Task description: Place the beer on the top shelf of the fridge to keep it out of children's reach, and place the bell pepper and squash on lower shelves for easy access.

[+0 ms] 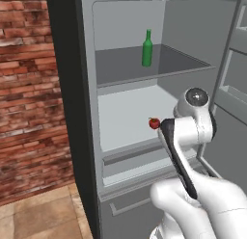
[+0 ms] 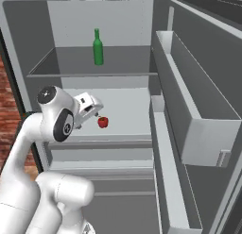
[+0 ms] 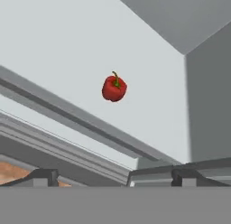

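The fingers (image 3: 113, 175) are standing wide apart with nothing between them, their two dark tips (image 3: 43, 177) showing at the bottom of the hand view. In the right base view the fingers (image 2: 90, 107) are hanging just left of the bell pepper (image 2: 103, 122), close to it but apart from it, over the front part of the pale lower shelf (image 2: 127, 105).

The bell pepper (image 3: 113, 88) is sitting upright on that pale shelf (image 3: 67, 56), its stem pointing up, well clear of the grey front rail (image 3: 76, 121) that is running below it in the hand view. In the left base view the bell pepper (image 1: 154, 123) is showing at the edge of the white arm (image 1: 190, 137), resting on the same lower shelf (image 1: 125, 112).

Above it, the beer (image 1: 147, 48) is standing upright on the dark top shelf (image 1: 120, 67), towards the middle of the board. From the right base view the beer (image 2: 98, 47) is standing on the top shelf (image 2: 71, 63) about midway between the back wall and the front edge.

The fridge (image 2: 61, 20) is standing open, its door (image 2: 208, 87) swung out to the right with a deep door bin (image 2: 198, 129) on its inner face. A brick wall (image 1: 24, 88) is running beside the fridge (image 1: 72, 88) on the left
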Tool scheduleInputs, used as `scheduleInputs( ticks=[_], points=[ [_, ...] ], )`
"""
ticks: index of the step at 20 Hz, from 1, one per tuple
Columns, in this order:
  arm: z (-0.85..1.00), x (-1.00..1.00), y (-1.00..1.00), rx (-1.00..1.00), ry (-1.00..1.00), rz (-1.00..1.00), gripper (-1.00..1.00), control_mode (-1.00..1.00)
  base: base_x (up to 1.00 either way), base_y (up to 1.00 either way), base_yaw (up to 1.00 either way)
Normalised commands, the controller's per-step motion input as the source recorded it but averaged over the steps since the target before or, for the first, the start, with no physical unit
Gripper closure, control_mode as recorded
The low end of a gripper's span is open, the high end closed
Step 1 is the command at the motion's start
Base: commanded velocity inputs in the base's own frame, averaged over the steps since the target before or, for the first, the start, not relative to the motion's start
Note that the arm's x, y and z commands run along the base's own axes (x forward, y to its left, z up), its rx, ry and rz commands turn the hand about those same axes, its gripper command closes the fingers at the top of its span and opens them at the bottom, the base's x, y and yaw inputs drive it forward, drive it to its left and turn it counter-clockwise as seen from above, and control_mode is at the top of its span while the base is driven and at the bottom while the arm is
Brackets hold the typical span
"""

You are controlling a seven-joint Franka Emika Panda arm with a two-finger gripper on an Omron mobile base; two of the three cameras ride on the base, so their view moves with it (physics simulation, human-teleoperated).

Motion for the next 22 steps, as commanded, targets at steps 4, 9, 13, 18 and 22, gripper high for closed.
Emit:
scheduleInputs(
  ticks=[4, 9, 13, 18, 22],
  points=[
    [-0.16, -1.00, 0.00, 0.11, -0.14, -0.03, -1.00, -1.00, 0.00, 0.00, 0.00],
    [0.21, -0.98, 0.10, 0.31, -0.10, -0.22, -1.00, -1.00, 0.00, 0.00, 0.00],
    [0.31, -0.88, 0.28, 0.33, -0.06, -0.31, -1.00, -1.00, 0.00, 0.00, 0.00],
    [0.12, -0.88, 0.18, 0.29, 0.00, -0.25, -1.00, -1.00, 0.00, 0.00, 0.00],
    [0.00, -0.41, 0.02, 0.12, -0.06, -0.03, -1.00, -1.00, 0.00, 0.00, 0.00]
  ],
)
